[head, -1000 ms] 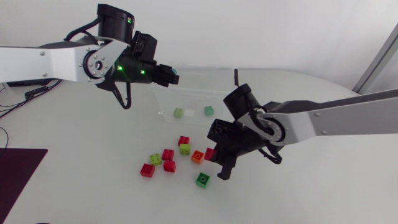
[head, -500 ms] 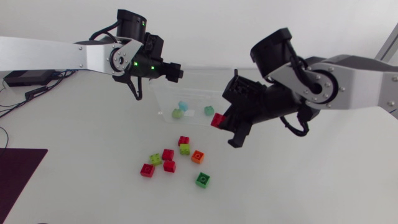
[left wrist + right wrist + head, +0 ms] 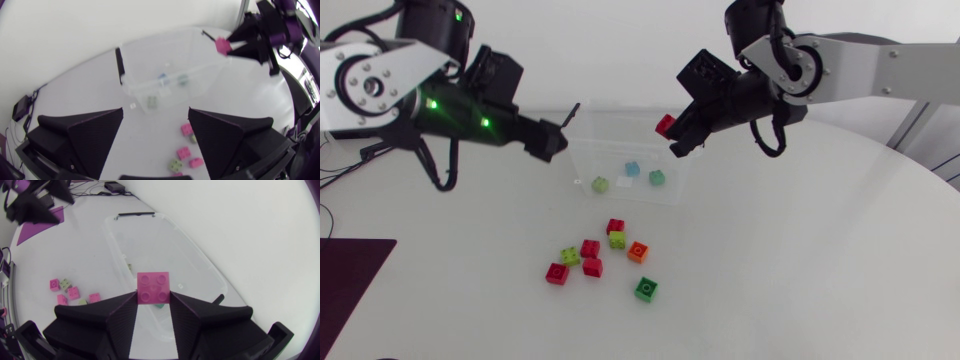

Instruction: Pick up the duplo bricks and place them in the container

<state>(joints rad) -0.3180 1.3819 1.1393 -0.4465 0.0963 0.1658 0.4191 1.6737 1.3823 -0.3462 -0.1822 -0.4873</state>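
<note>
The red brick [image 3: 154,287] is held between the fingers of the right gripper [image 3: 672,138], above the container [image 3: 620,120]. It is judged light, stiff and smooth, so its flat side walls are best pinched. Other bricks [image 3: 590,248] lie on the table [image 3: 800,280]. The left gripper [image 3: 155,114] is wide apart and holds nothing.

The container [image 3: 582,160] at upper centre is clear, glossy plastic. The red brick [image 3: 665,125] and the loose bricks [image 3: 591,248] are smooth, shiny hard plastic. The counter [image 3: 800,260] is white, smooth and matt. The fingers [image 3: 95,322] are matt black. The arm links [image 3: 900,75] look like satin silver-grey metal. The mat [image 3: 345,280] at lower left is dark and matt.
</note>
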